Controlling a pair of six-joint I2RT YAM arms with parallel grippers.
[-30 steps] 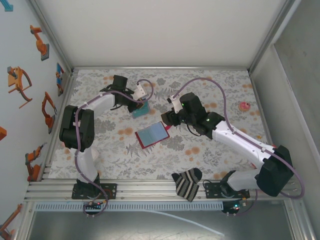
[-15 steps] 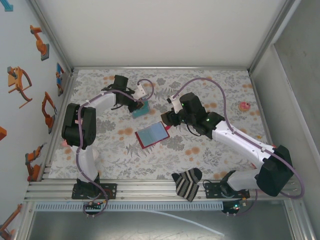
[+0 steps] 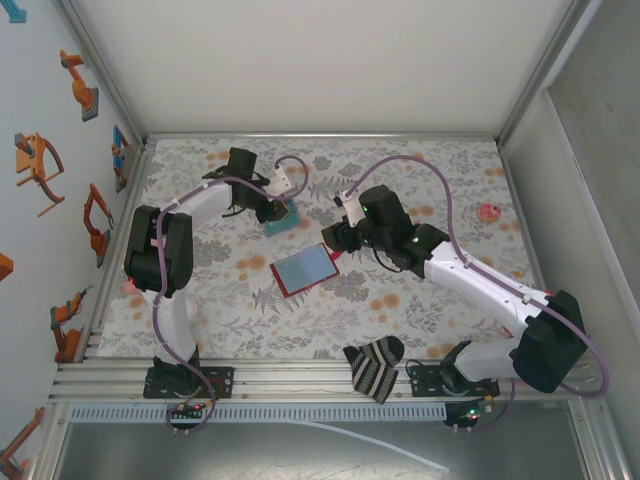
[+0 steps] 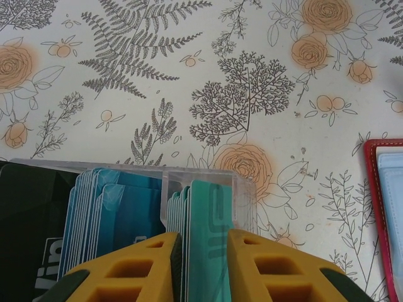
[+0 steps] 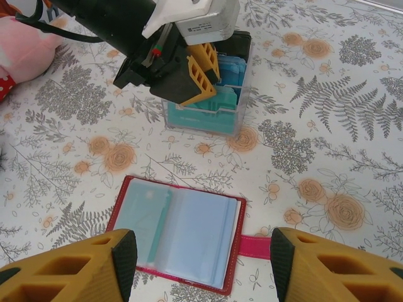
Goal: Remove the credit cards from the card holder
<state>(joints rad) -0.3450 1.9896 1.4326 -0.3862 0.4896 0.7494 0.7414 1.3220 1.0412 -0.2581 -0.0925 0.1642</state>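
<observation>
The card holder (image 3: 303,268) lies open at mid-counter (image 3: 420,160). Behind it, to the left, stands a box (image 3: 281,222) of credit cards (image 4: 126,214), with the left tool (image 4: 201,248) over it. A sock (image 3: 375,368) lies at the near edge.

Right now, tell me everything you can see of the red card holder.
The card holder lies open and flat on the floral table, red rim around a blue-grey slotted inside. A teal card sits in one half. Its short red tab sticks out from one side. The right gripper hangs open over it; no contact is visible.
</observation>
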